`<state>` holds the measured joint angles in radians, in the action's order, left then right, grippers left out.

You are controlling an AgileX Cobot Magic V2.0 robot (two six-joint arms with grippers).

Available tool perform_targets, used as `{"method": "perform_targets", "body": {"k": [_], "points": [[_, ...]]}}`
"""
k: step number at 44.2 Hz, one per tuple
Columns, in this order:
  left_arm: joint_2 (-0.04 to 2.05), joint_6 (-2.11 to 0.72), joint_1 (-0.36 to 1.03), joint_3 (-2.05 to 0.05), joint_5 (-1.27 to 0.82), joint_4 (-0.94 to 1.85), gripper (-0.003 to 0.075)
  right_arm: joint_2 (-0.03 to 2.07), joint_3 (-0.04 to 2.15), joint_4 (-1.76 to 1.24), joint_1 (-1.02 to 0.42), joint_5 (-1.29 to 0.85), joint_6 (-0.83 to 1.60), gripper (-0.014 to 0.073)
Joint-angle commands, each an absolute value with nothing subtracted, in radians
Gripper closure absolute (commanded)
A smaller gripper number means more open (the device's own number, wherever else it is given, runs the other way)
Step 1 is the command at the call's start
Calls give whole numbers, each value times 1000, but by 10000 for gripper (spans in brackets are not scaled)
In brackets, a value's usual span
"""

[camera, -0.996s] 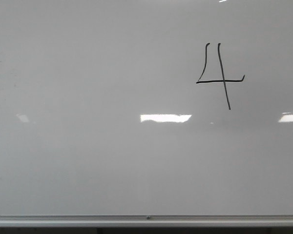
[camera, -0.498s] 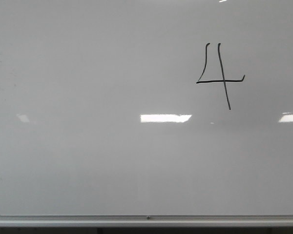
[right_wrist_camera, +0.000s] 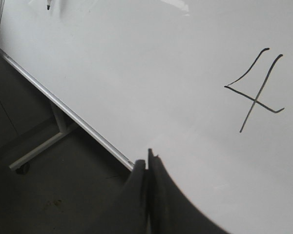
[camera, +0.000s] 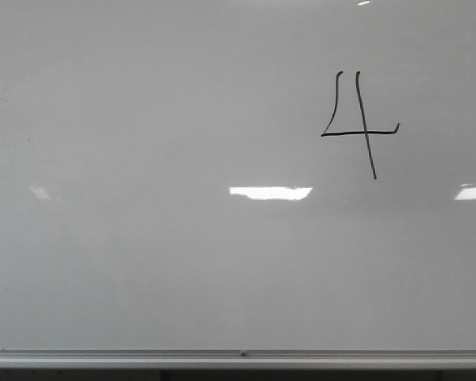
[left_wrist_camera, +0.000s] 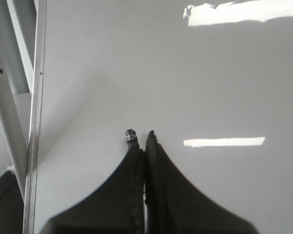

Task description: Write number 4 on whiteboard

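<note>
The whiteboard (camera: 182, 262) fills the front view, pale and glossy. The number 4 (camera: 361, 127) is drawn in thin black lines at its upper right, open at the top. Neither gripper shows in the front view. In the left wrist view my left gripper (left_wrist_camera: 140, 134) is shut on a marker between its black fingers, over bare whiteboard (left_wrist_camera: 185, 78); the marker's tip sticks out at one fingertip (left_wrist_camera: 131, 134). In the right wrist view my right gripper (right_wrist_camera: 149, 158) is shut, at the board's lower edge, well apart from the number 4 (right_wrist_camera: 256, 92).
A silver rail (camera: 238, 359) runs along the board's bottom edge and also shows in both wrist views (left_wrist_camera: 36, 122) (right_wrist_camera: 63, 105). The board's white stand with a caster (right_wrist_camera: 22, 168) stands on dark floor. Bright light reflections (camera: 270, 193) lie on the board.
</note>
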<state>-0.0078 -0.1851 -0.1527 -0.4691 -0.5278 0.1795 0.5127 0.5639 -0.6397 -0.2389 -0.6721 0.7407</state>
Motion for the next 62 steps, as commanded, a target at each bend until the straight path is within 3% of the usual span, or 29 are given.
{"method": "perform_targets", "body": {"k": [1, 7, 17, 29, 62], "points": [[-23, -74, -149, -449, -417, 90, 741, 516, 590, -673, -236, -623, 741, 711], [-23, -34, -137, -351, -348, 49, 741, 516, 590, -673, -236, -624, 741, 711], [-23, -34, 1, -211, -181, 17, 741, 516, 590, -673, -236, -624, 741, 711], [-23, -34, 10, 15, 97, 19, 741, 516, 590, -673, -236, -624, 741, 711], [-23, -34, 10, 13, 20, 24, 741, 516, 590, -673, -236, -624, 741, 711]]}}
